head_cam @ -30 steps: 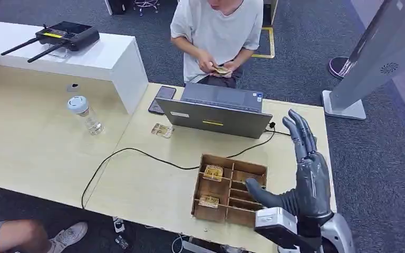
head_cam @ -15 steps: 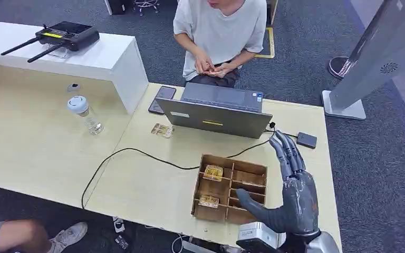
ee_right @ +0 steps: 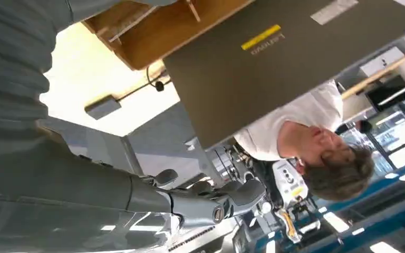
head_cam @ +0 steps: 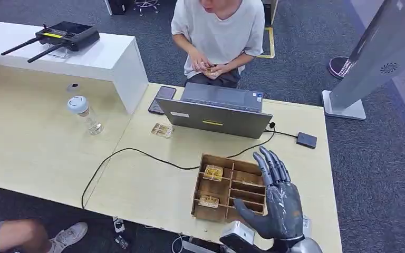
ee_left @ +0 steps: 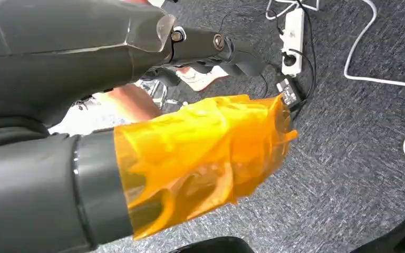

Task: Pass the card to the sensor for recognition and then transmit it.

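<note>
The wooden box (head_cam: 231,187) sits near the table's front edge, with gold cards (head_cam: 213,172) in its left compartments. My right hand (head_cam: 278,203) hovers over the box's right side, fingers spread and straight, holding nothing. The small dark sensor (head_cam: 306,139) lies on the table beyond the hand, wired toward the laptop; it also appears in the right wrist view (ee_right: 102,106). Another card (head_cam: 162,130) lies loose left of the laptop. My left hand (ee_left: 200,45) hangs over the carpet with an orange film across it, fingers stretched out, nothing held.
A grey laptop (head_cam: 216,109) stands behind the box, with a phone (head_cam: 162,98) to its left. A black cable (head_cam: 132,151) runs across the table. A person (head_cam: 219,31) sits behind the laptop handling cards. A bottle (head_cam: 86,114) stands on the left table.
My right hand has dropped and pulled back toward the table's front edge, over the box's right side, uncovering the sensor. The person's hands have shifted slightly.
</note>
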